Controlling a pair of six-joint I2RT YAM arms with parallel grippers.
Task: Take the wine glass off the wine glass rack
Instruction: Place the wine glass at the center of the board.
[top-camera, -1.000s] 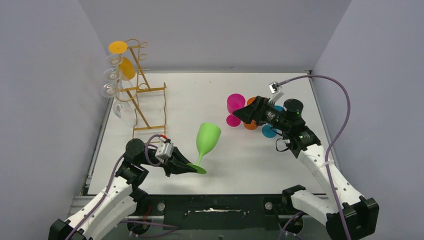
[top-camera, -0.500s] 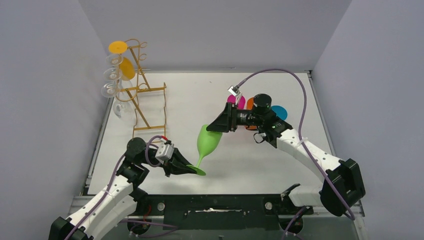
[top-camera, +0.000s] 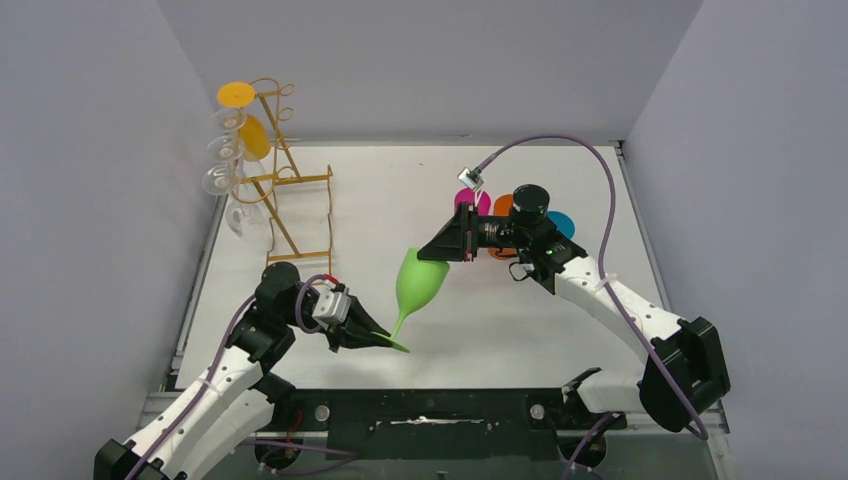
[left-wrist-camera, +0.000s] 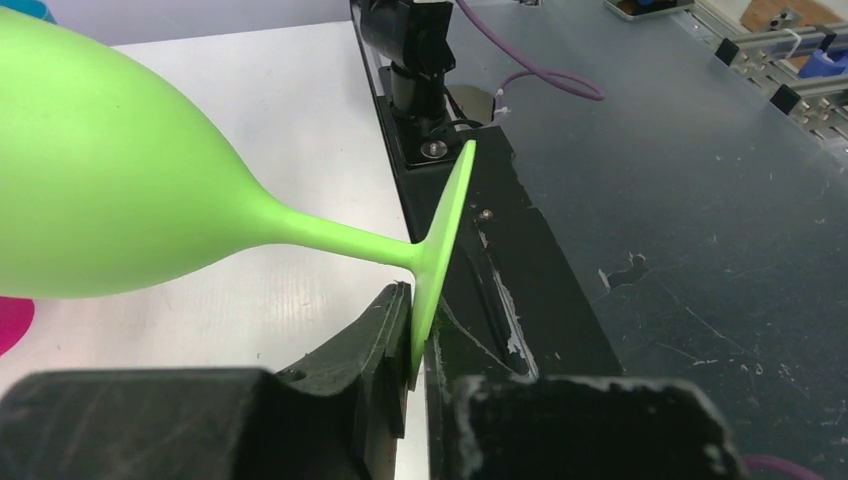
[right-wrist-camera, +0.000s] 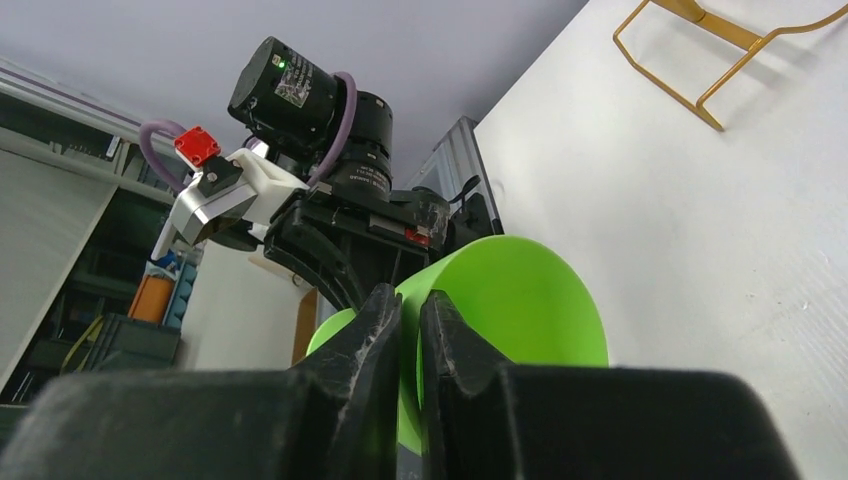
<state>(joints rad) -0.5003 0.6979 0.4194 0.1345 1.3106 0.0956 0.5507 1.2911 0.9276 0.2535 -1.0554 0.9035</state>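
Observation:
A lime-green wine glass (top-camera: 418, 280) hangs tilted above the table's middle, away from the gold wire wine glass rack (top-camera: 290, 185) at the back left. My left gripper (top-camera: 372, 337) is shut on the edge of its round foot (left-wrist-camera: 445, 240); the bowl (left-wrist-camera: 110, 190) points away to the upper left in the left wrist view. My right gripper (top-camera: 440, 252) is shut on the bowl's rim (right-wrist-camera: 520, 300), one finger inside and one outside. The rack's base (right-wrist-camera: 720, 60) shows in the right wrist view.
On the rack's left side hang clear glasses (top-camera: 225, 180) and a yellow one (top-camera: 240, 100). Magenta (top-camera: 468, 200), orange (top-camera: 503, 205) and blue (top-camera: 560, 222) glasses sit at the back right behind the right arm. Grey walls close in both sides.
My right arm swung left from the coloured glasses to the green glass and closed on its rim. My left gripper kept hold of the foot, and the glass tilted slightly.

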